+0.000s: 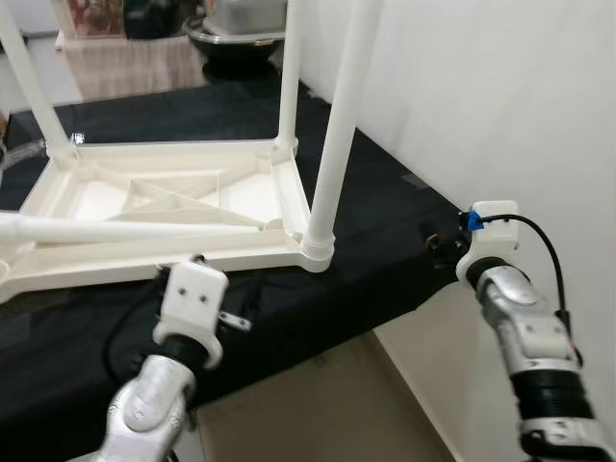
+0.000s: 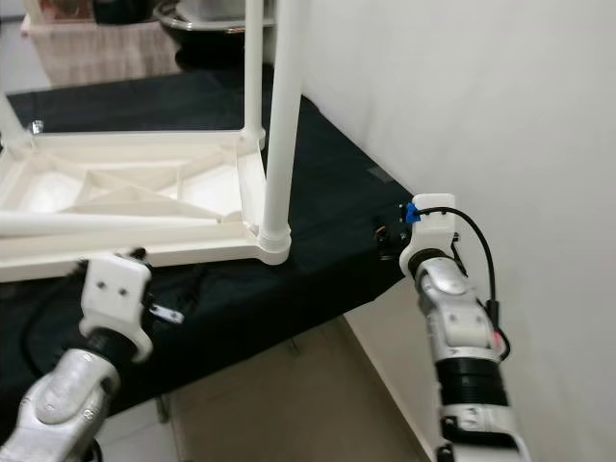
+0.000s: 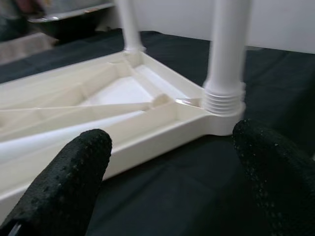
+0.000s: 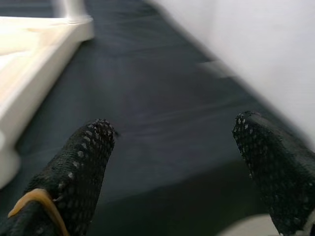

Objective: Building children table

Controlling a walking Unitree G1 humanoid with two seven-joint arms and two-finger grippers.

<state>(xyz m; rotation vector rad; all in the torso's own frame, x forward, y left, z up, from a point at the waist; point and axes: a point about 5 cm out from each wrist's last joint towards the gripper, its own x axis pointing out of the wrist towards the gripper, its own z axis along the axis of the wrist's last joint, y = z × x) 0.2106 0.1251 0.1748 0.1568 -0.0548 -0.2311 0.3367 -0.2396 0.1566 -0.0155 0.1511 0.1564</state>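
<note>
A white plastic tabletop (image 1: pixel 183 252) lies upside down on a black cloth (image 1: pixel 375 221). Three white legs stand screwed into its corners: near right (image 1: pixel 327 144), far right (image 1: pixel 286 77) and far left (image 1: pixel 34 87). A loose leg (image 1: pixel 115 229) lies across the ribbed underside. My left gripper (image 3: pixel 170 167) is open just in front of the tabletop's near rim, facing the near right leg's threaded socket (image 3: pixel 224 98). My right gripper (image 4: pixel 174 162) is open over the cloth's right corner, close to the wall and apart from the tabletop.
A white wall (image 1: pixel 500 96) runs along the right, close to my right arm. The cloth's front edge drops to a beige floor (image 1: pixel 327 404). A metal bowl (image 1: pixel 236 34) sits behind the table. A black cable (image 1: pixel 120 332) loops from my left gripper back to its arm.
</note>
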